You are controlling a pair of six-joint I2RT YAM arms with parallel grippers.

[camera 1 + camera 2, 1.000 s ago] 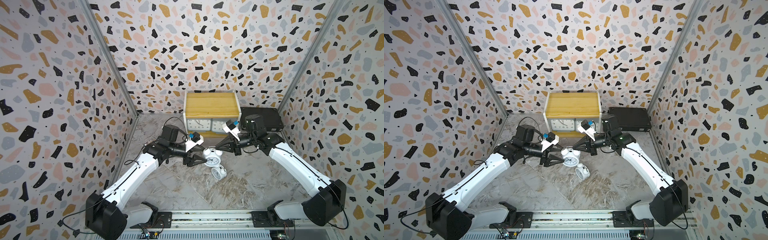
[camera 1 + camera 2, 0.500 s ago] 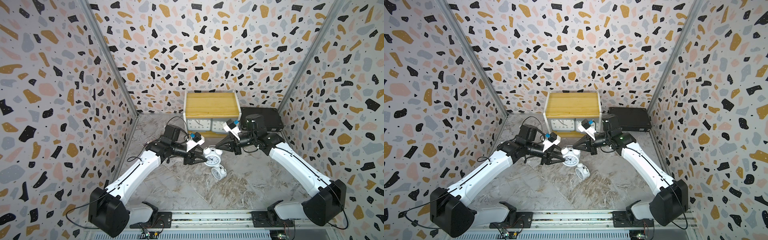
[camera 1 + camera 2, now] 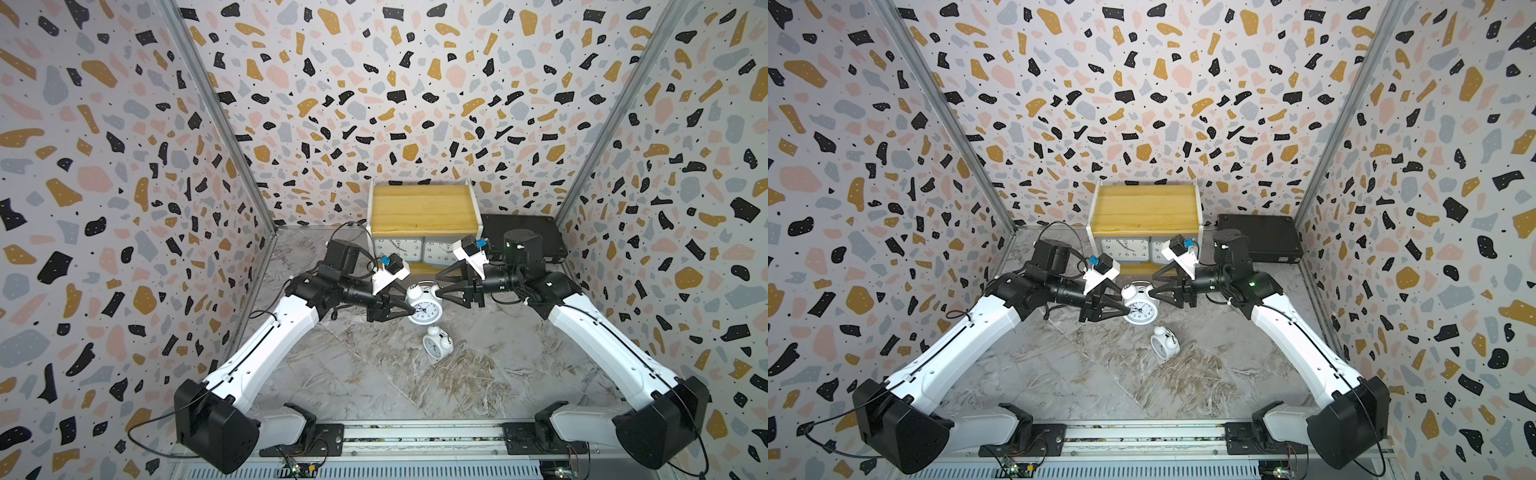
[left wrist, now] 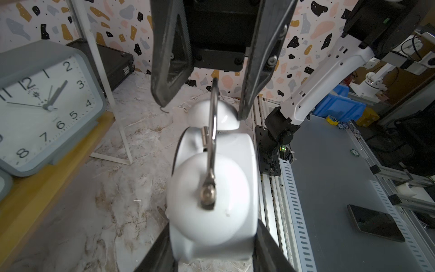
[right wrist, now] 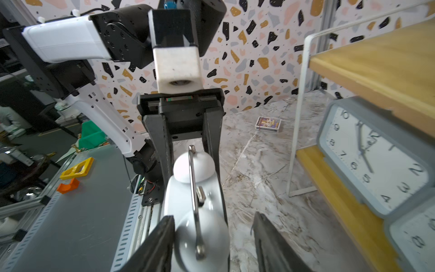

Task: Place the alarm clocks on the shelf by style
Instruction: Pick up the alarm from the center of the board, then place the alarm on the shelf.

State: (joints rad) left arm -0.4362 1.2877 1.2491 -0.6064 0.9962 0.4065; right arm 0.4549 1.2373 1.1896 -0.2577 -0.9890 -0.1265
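A white twin-bell clock point(image 3: 424, 308) is clamped by the left gripper point(image 3: 411, 310) just in front of the shelf point(image 3: 424, 208), while the right gripper point(image 3: 441, 293) is spread open around 1 bell.

White twin-bell clock point(image 3: 424, 309), grey clocks point(image 3: 441, 252), yellowish shelf boards point(image 3: 424, 208), terrazzo-speckled walls point(image 3: 374, 83), marbled floor point(image 3: 374, 374)
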